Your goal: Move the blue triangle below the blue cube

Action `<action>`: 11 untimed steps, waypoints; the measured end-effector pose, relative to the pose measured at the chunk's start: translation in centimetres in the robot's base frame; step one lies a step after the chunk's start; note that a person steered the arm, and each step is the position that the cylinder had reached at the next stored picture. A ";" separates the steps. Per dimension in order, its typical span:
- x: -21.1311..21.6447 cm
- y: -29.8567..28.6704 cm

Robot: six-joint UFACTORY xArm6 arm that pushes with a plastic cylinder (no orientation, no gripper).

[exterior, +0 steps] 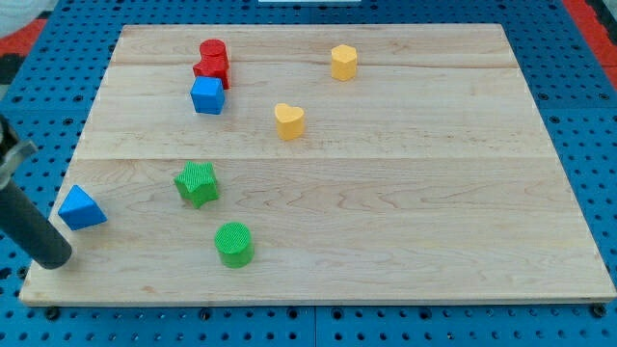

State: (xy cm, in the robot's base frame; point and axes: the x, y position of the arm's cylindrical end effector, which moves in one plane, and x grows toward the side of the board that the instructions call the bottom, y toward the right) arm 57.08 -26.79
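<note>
- Where the dark rod comes in from the view's left edge, my tip (53, 258) sits on the pale wooden surface (386, 222) near its bottom-left corner.
- End effector is a plain rod, no jaws, holding nothing.
- Blue triangle block (81, 209) just up-right of tip; contact unclear.
- Blue cube (207, 95) well up-right, touching the red blocks (212, 61).
- Green star block (197, 183) and green cylinder (234, 243) right of tip.
- Yellow heart block (288, 120) and yellow hexagon block (343, 62) far up-right.
</note>
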 end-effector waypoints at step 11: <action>-15.4 13.5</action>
